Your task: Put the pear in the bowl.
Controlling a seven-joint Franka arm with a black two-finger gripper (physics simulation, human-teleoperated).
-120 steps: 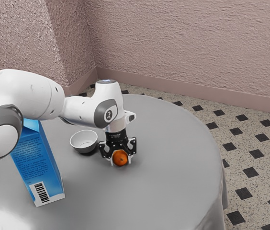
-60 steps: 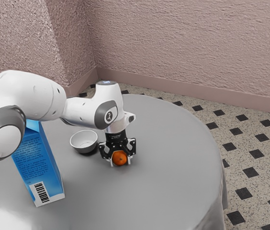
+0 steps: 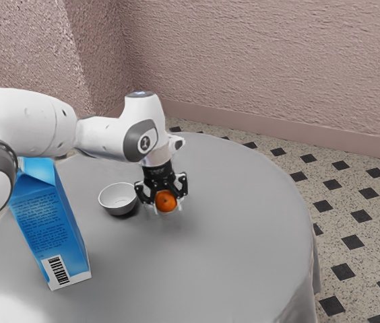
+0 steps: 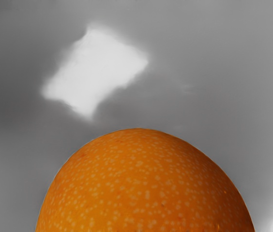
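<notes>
Gripper [image 3: 167, 209]: clamped on a round orange fruit [image 3: 166, 201], one finger on each side of it. Task line says pear; what's in the grip looks like an orange. That fruit is held up off the tabletop, outside the bowl [image 3: 117, 204]. Hand points down, leaning a little. Wrist view: fruit large and close under the hand, orange skin with lots of pale specks, smooth round outline; past it, blurred grey surface with a bright white patch [image 4: 95, 70].

Next out from the gripper: the bowl, just beside it toward the exterior view's left. Small, round, upright on the table, white inside, grey outside, dark shadow at its base. Gap between bowl and fruit, not touching.

Arm [image 3: 35, 124]: white with grey joint covers, runs from the gripper out to the exterior view's left, passing the top of the carton.

Farther from the gripper, past the bowl: tall blue carton [image 3: 50, 225], upright, slanted top, small print on one face, barcode label low down. Well apart from the gripper.

Under all of it, round table [image 3: 244, 269] with a smooth grey cover, hanging over the edge.

Farthest: speckled floor [image 3: 362, 235] with dark diamonds, then pinkish baseboard [image 3: 257, 123] and rough pinkish wall [image 3: 264, 60].
</notes>
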